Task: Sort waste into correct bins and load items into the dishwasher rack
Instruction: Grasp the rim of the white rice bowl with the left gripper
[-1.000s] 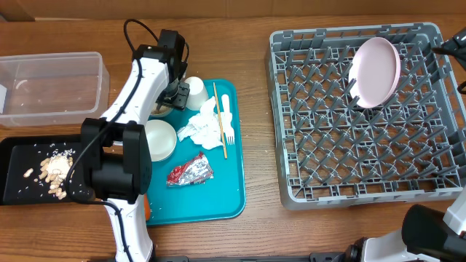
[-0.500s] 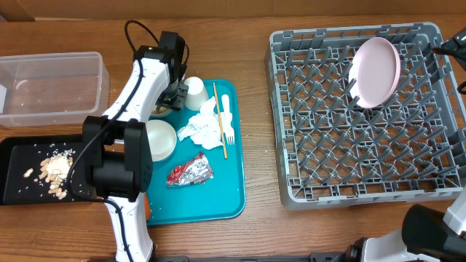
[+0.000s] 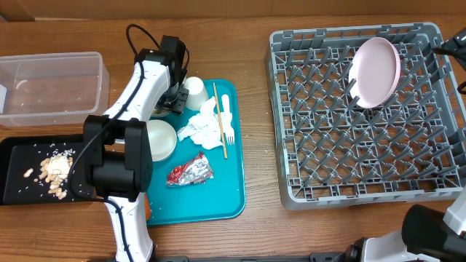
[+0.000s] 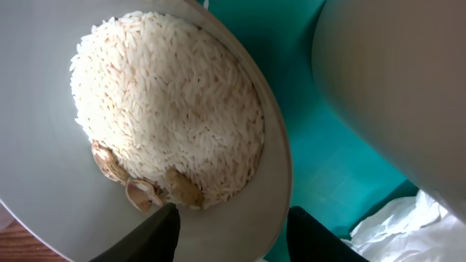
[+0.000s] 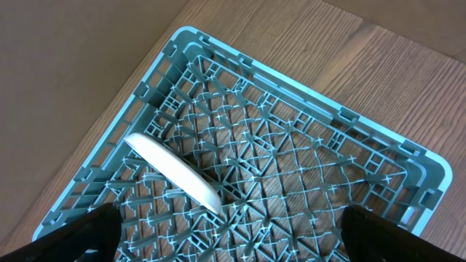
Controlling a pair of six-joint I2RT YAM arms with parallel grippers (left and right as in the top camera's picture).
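Note:
My left gripper [image 4: 233, 225] is closing on the rim of a small white bowl [image 4: 44, 145] holding rice and pale nuts [image 4: 167, 193]. One finger [image 4: 162, 234] lies inside the bowl and the other is outside the rim. From overhead this gripper [image 3: 172, 100] is at the teal tray's back left corner, next to the white cup [image 3: 193, 92]. The arm hides most of that bowl. A second bowl [image 3: 159, 138], napkin [image 3: 198, 129], stick [image 3: 219, 120], fork [image 3: 228, 120] and foil wrapper [image 3: 189, 172] lie on the tray. My right gripper [image 5: 229, 225] hangs open over the rack [image 5: 306, 167], where the plate [image 3: 375, 71] stands.
The clear tub [image 3: 47, 87] sits at the far left. In front of it is the black tray [image 3: 18, 191], holding nuts and crumbs [image 3: 54, 173]. The teal tray [image 3: 218, 196] lies left of the grey rack [image 3: 298, 182]. An orange carrot [image 3: 147, 208] peeks out beside the left arm's base.
The left gripper's fingers have drawn in round the bowl's rim. The gripper shifted slightly toward the front. The right arm has not moved.

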